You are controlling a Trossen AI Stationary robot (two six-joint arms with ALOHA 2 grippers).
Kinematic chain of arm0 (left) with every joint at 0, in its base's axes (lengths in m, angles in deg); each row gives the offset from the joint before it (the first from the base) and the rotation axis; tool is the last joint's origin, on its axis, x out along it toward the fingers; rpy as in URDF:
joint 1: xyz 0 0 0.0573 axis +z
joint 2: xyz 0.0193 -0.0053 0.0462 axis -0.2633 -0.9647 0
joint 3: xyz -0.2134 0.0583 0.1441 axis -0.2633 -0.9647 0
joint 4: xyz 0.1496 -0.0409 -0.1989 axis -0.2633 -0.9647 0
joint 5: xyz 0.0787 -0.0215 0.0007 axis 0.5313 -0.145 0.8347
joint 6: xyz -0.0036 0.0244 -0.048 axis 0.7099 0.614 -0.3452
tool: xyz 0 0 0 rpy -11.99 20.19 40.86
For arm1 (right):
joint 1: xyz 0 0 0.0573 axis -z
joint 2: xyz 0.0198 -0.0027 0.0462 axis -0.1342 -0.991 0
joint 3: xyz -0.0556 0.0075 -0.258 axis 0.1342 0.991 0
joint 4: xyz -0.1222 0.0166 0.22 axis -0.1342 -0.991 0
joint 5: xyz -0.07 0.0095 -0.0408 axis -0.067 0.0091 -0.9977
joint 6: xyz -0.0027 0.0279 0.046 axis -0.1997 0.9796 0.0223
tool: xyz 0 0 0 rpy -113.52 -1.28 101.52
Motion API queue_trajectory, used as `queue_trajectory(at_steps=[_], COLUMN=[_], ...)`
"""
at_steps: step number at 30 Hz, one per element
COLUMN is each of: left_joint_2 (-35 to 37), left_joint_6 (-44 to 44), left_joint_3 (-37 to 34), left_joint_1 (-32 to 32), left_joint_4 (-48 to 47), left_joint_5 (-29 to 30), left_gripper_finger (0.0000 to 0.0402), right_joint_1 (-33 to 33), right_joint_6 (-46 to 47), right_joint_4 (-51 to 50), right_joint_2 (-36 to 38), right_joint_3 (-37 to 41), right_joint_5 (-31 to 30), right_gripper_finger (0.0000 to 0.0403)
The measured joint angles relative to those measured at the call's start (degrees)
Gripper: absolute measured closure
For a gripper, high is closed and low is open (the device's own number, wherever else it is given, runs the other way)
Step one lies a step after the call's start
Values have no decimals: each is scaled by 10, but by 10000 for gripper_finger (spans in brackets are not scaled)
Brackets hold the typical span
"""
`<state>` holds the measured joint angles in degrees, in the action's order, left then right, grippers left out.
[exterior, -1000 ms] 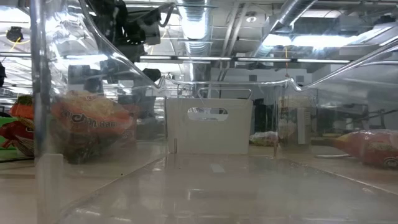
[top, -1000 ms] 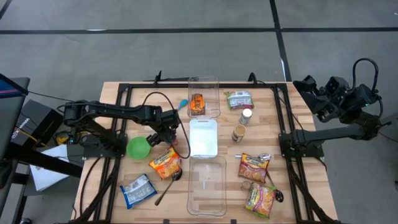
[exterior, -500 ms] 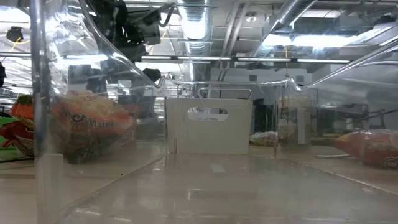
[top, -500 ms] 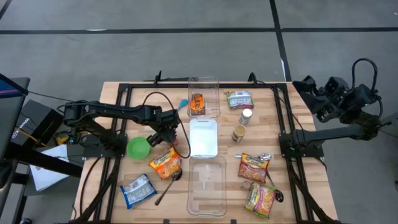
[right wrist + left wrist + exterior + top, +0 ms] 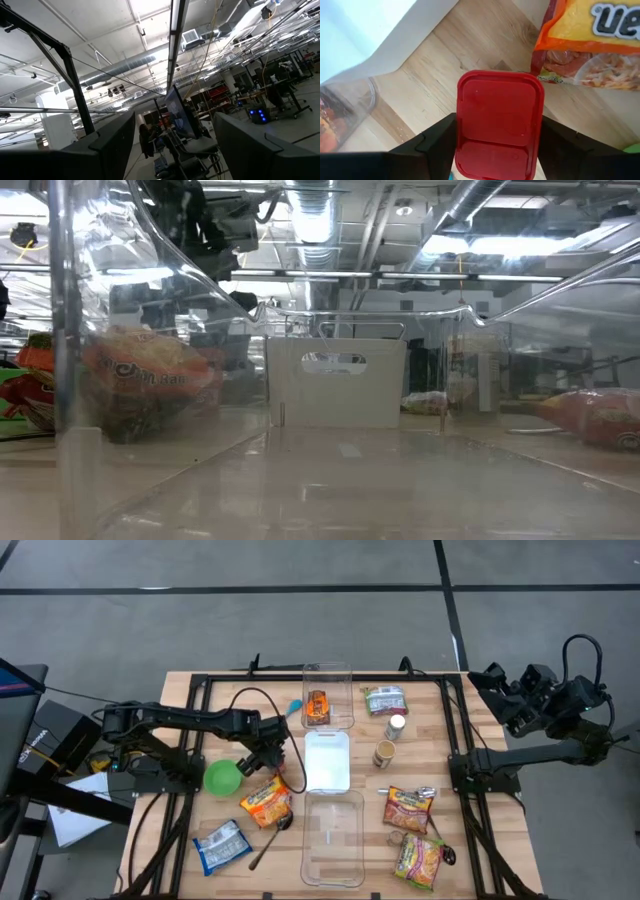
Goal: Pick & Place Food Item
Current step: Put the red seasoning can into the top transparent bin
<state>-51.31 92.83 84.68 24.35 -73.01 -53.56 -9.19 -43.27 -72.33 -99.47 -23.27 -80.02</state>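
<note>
A tall container with a round-cornered red lid stands on the wooden table, between the white bin (image 5: 327, 760) and an orange noodle packet (image 5: 266, 802). My left gripper (image 5: 281, 762) points steeply down over it, one finger at each long side, and the container fills the gap between them. My right gripper (image 5: 510, 705) is raised beyond the table's right edge. It points up at the ceiling, open (image 5: 175, 116), with nothing between its fingers. My left gripper comes at the red-lidded container from above, pointing steeply down. Its two fingers (image 5: 440, 137) lie against the container's two long sides (image 5: 460, 125), and no gap shows on either side. The container stands upright on the table.
A green bowl (image 5: 222, 777) sits just left of the left gripper. A clear container (image 5: 327, 698) with an orange item stands far of the bin, another clear container (image 5: 332, 838) near of it. Packets (image 5: 409, 808), two jars (image 5: 397, 725) and a spoon (image 5: 270, 840) lie around.
</note>
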Motion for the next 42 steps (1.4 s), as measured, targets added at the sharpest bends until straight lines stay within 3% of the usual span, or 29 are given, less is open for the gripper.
queue_trajectory(at_steps=[3, 11, 20, 30, 42], left_joint_2=[0, 0, 0, 57, 91], left_joint_6=[-20, -63, -75, -92, -104], left_joint_3=[0, 0, 0, 5, 78], left_joint_1=[0, 0, 6, 38, 76], left_joint_4=[1, 8, 23, 37, 33], left_joint_5=[0, 0, 39, 78, 116], left_gripper_finger=[193, 189, 194, 192, 190], right_joint_1=[0, 0, 0, 0, 0], right_joint_6=[0, 7, 15, 15, 11], right_joint_4=[0, 0, 0, 4, 7], right_joint_2=[0, 0, 0, 0, 0], right_joint_3=[0, 0, 0, 0, 0], right_joint_5=[0, 0, 2, 2, 2], right_gripper_finger=[140, 140, 140, 140, 140])
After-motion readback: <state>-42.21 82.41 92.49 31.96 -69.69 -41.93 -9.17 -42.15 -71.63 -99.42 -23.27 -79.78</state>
